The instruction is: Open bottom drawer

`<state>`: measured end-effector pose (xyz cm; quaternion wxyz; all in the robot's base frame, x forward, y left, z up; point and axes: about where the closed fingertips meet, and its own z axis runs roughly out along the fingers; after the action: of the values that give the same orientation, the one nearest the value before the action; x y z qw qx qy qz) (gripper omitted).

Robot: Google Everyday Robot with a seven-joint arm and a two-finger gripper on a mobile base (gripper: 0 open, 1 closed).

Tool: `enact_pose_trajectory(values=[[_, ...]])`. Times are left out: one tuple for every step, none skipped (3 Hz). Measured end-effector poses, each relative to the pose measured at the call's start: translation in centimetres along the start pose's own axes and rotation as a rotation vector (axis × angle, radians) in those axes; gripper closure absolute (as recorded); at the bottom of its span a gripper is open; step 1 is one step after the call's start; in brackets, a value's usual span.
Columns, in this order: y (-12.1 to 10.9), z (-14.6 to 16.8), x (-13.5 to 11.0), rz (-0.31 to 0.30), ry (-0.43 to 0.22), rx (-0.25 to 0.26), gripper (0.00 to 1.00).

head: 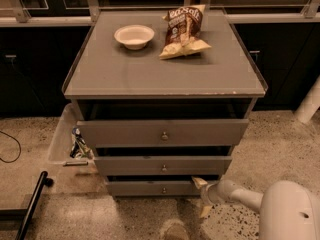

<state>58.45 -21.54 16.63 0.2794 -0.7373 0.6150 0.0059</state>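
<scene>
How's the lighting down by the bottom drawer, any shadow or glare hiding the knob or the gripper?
Camera view: dim, warm light overall, with no glare low down. Camera view: deep shadow fills the gaps above the drawer fronts, but the bottom drawer front and its knob are lit. Camera view: the gripper, at that drawer's right end near the floor, is lit and pale.

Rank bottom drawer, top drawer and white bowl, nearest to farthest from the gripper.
The gripper sits low on the right, near the floor.
1. bottom drawer, just left of it.
2. top drawer, higher up.
3. white bowl, far back left, up top.
</scene>
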Motion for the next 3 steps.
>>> enact_pose_trajectory(values=[[-0.9, 0.5, 1.3, 0.004, 0.008, 0.028, 0.00], [-1.9, 1.0, 2.2, 0.019, -0.023, 0.045, 0.00], [-2.6, 1.8, 3.3, 0.044, -0.047, 0.054, 0.00]])
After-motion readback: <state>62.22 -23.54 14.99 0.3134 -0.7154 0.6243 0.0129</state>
